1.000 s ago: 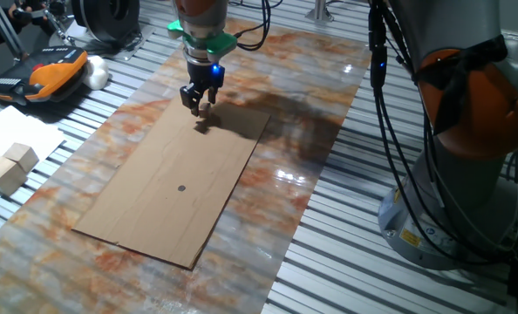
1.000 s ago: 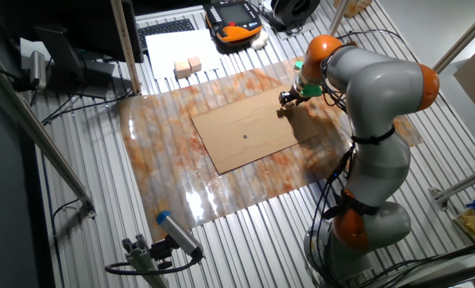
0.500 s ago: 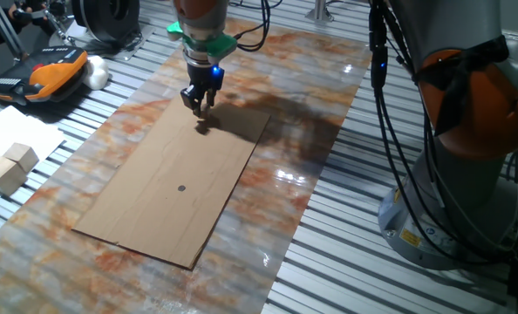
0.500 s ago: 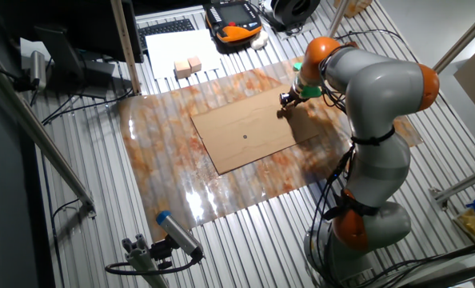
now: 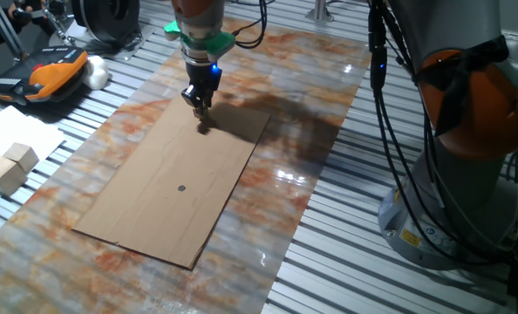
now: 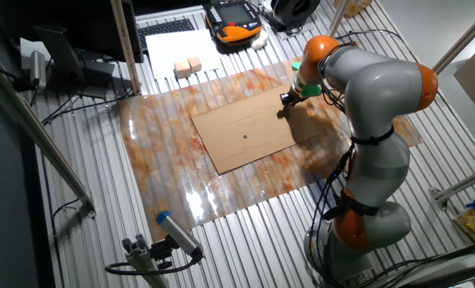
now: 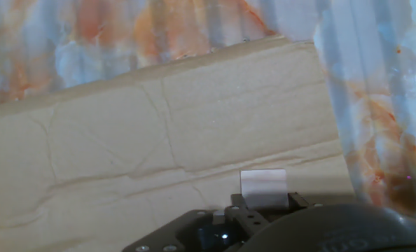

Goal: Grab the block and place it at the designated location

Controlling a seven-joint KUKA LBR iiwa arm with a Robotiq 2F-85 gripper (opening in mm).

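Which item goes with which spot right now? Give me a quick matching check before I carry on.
Things:
1. the block
2. the dot mark
3. the pale wooden blocks
4. the orange handheld controller

Places:
A. on the white paper, off the cardboard
B. on the bare metal slats
C. at the fingertips of the gripper, near a cardboard edge
D. around the middle of the cardboard, uncovered

Pairs: 1-C, 2-D, 3-A, 4-B
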